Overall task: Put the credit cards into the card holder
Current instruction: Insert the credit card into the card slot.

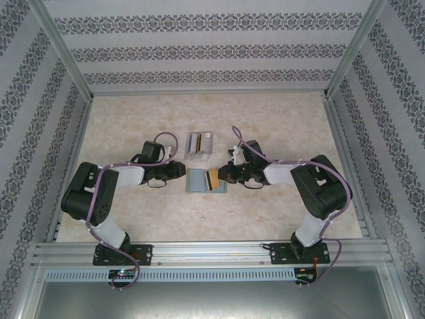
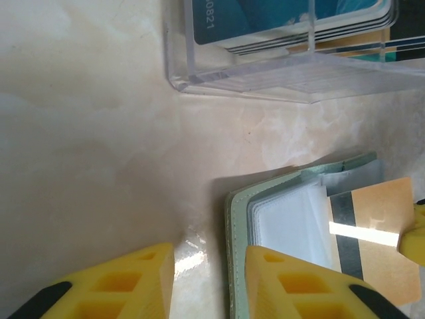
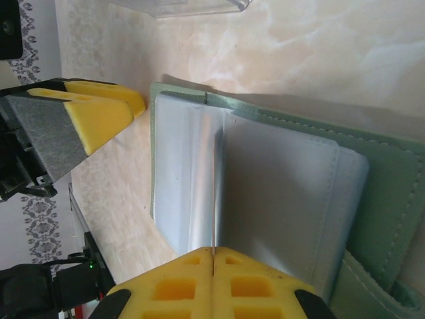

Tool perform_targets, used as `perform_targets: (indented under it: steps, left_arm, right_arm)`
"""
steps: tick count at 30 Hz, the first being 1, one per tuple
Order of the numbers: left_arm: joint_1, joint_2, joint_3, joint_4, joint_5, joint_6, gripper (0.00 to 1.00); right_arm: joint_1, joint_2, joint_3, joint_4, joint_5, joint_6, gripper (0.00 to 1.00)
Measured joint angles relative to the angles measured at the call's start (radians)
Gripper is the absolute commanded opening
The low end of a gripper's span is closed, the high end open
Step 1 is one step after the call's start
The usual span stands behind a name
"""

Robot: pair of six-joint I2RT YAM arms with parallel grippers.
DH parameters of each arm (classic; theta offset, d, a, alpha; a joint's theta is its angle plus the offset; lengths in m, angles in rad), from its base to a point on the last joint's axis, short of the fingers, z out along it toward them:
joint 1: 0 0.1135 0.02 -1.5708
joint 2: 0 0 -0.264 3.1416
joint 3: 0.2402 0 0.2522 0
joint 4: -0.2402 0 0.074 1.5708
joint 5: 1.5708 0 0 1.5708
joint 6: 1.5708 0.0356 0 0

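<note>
The card holder [image 1: 196, 181] lies open on the table, with a grey-green cover [image 3: 388, 166] and pale blue pockets [image 3: 285, 186]. My right gripper [image 3: 212, 251] is shut on a credit card [image 3: 213, 199], seen edge-on over the pockets. From the left wrist this card [image 2: 378, 226] is tan with a dark stripe, its free end over the clear sleeves [image 2: 292, 219]. My left gripper [image 2: 209, 256] is open at the holder's left edge [image 2: 236, 252]. One of its fingers [image 2: 299, 286] sits over the cover, the other [image 2: 126, 279] over bare table.
A clear plastic rack [image 1: 199, 143] stands just beyond the holder and holds several cards, teal-blue ones [image 2: 265, 16] among them. Patterned walls and metal rails [image 1: 345, 159] enclose the marble-look tabletop [image 1: 133, 119].
</note>
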Motion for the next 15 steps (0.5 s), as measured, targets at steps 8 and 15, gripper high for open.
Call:
perform_targets:
  steps: [8, 15]
  left_arm:
    - [0.0, 0.025, 0.009, 0.0, 0.004, 0.0, 0.18]
    - [0.0, 0.031, 0.01, 0.0, 0.006, 0.0, 0.13]
  right_arm:
    - [0.0, 0.043, -0.001, 0.064, -0.042, 0.004, 0.06]
    - [-0.002, 0.103, -0.001, 0.118, -0.078, 0.011, 0.08]
